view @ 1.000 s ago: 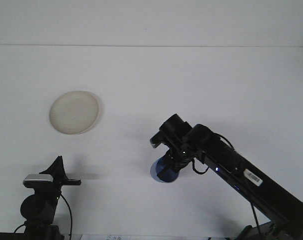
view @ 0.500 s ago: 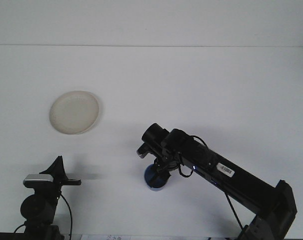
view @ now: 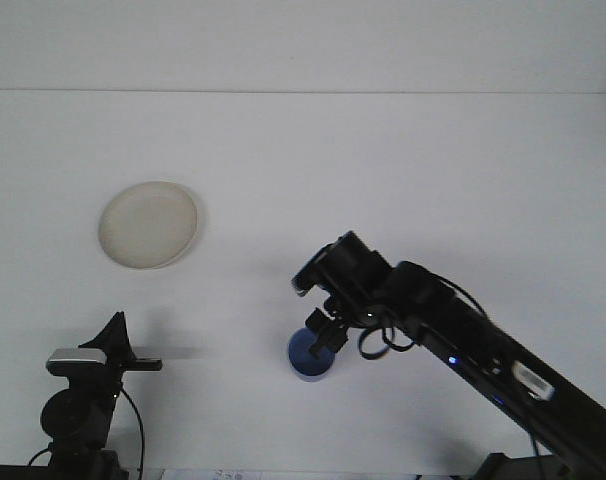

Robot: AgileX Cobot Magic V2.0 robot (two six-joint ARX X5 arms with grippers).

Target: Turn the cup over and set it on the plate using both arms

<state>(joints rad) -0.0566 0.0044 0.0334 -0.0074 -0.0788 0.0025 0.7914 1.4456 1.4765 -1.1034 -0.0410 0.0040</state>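
Note:
A blue cup (view: pixel 309 356) stands on the white table (view: pixel 383 170) in the front middle, its opening facing up. My right gripper (view: pixel 323 332) hangs right at the cup's far-right rim, touching or just over it, and its arm runs off to the lower right. A cream plate (view: pixel 148 224) lies flat at the left with nothing on it. My left gripper (view: pixel 114 338) rests low at the front left, well apart from both cup and plate.
The table's far edge (view: pixel 303 92) meets a pale wall. The right arm's black links and cables (view: pixel 463 340) cross the front right of the table.
The right gripper carried the tilted cup left and down onto the table. Since then the cup has stayed put while the wrist drew back up and to the right. The left arm has not moved.

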